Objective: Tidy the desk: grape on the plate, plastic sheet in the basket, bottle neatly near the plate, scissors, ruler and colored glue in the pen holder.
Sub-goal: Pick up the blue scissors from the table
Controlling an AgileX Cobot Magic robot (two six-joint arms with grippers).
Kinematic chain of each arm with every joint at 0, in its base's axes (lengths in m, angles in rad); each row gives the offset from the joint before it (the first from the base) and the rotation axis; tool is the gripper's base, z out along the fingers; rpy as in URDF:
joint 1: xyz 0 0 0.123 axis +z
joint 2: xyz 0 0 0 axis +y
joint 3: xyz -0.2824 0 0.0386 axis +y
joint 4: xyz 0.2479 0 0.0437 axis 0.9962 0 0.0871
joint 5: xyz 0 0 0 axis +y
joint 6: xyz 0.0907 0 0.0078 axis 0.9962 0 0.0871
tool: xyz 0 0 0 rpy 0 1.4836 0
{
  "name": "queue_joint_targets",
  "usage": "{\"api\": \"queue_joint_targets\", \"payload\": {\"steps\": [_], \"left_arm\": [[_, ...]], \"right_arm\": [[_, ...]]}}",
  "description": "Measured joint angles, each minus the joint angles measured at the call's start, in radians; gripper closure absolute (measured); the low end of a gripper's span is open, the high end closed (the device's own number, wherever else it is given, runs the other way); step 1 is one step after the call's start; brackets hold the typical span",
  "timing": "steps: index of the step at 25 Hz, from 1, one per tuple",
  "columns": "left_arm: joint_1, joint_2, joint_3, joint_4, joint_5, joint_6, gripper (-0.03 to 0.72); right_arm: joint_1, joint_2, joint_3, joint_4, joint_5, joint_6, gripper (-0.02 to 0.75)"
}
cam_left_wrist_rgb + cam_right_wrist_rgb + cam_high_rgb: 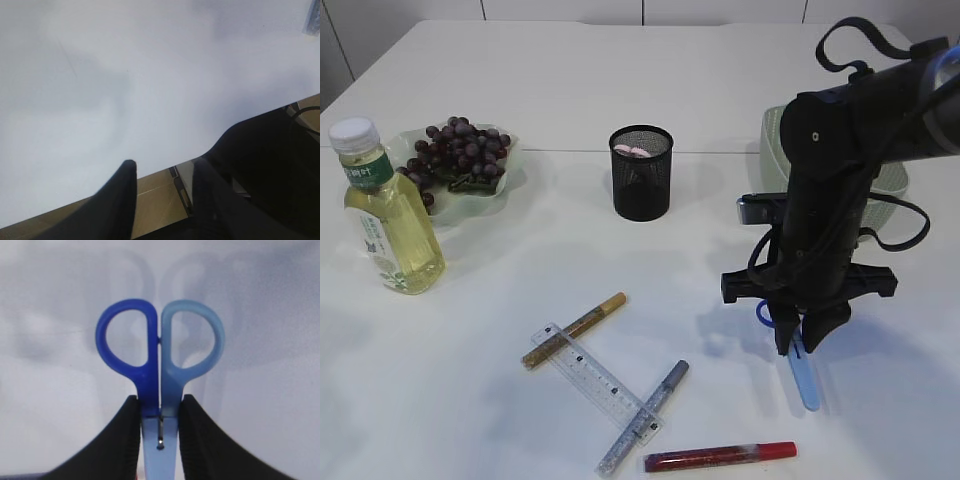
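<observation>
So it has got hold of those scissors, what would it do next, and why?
Probably lift them straight up a little. The right gripper has its fingers closed on the scissors just below the handles, but in the exterior view the blade end still looks low over the table. They need clearance before travelling to the pen holder, which stands farther back and left.

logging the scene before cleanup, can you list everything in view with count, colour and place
bottle: 1, yellow liquid, white cap, far left
plate: 1, pale green, back left, holds grapes
grapes: 1 bunch, dark purple, on the plate
pen holder: 1, black mesh, centre back
basket: 1, pale green, back right, behind the arm
glue pens: 3, gold, silver, red, front centre
ruler: 1, clear, across gold and silver pens
scissors: 1, blue handles, right front
right gripper: fingers shut on scissors
left gripper: open, above table edge
</observation>
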Motion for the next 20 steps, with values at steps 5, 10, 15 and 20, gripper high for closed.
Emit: {"api": "queue_joint_targets", "payload": {"steps": [5,10,15,20], "left_arm": [[0.000,0.000,0.000,0.000,-0.010,0.000,0.416],[0.000,0.000,0.000,0.000,-0.015,0.000,0.416],[0.000,0.000,0.000,-0.002,-0.020,0.000,0.416],[0.000,0.000,0.000,-0.006,-0.021,0.000,0.416]], "right_arm": [[0.000,0.000,0.000,-0.002,0.000,-0.018,0.522],[0.000,0.000,0.000,0.002,0.000,-0.055,0.522],[0.002,0.000,-0.001,0.004,0.001,-0.091,0.522],[0.051,0.002,-0.038,-0.069,-0.006,-0.102,0.522]]}}
